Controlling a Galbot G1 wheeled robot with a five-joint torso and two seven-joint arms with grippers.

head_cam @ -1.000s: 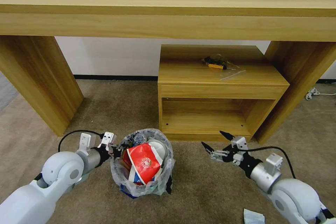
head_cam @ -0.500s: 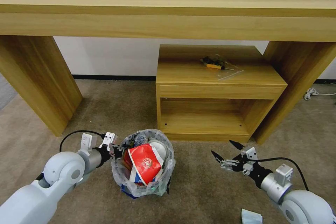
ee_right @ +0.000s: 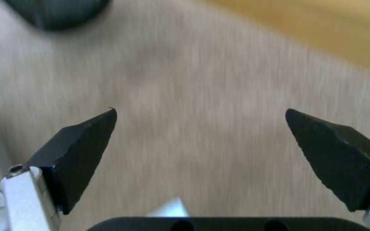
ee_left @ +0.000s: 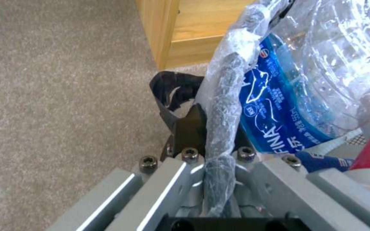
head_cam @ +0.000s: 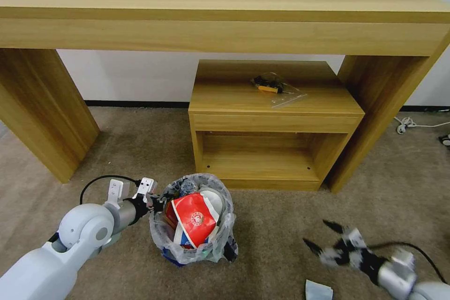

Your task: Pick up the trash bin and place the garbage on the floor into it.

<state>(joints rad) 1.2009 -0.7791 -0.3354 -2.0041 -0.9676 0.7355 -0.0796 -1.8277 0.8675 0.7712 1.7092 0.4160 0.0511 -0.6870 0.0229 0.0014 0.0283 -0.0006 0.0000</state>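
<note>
Beige-brown carpet forms the floor [head_cam: 262, 225], and on it the bin [head_cam: 192, 218] is seen in the head view, just in front of the low wooden cabinet [head_cam: 274, 122] under the long surface [head_cam: 225, 14]. The bin is lined with a crinkled clear bag and is packed to the rim with garbage: a red wrapper [head_cam: 194, 218] on top, a clear bottle [ee_left: 313, 80] with a blue label pressed against the liner. The left claw [head_cam: 157, 202] is clenched on the bin's rim at its left side; in the left wrist view the bunched liner [ee_left: 223, 128] is pinched between the black fingers [ee_left: 189, 128]. The right claw [head_cam: 328, 239] is held low over the carpet, well to the right of the bin, released, with its black fingers [ee_right: 82, 144] spread wide and nothing between them. A pale blue mask [head_cam: 318, 290] is seen on the carpet just beside the right claw, nearer the robot. A black-orange tool [head_cam: 269, 85] in a clear bag is seen on top of the cabinet. A white cable [head_cam: 412, 124] is seen on the carpet by the right leg of the surface.
</note>
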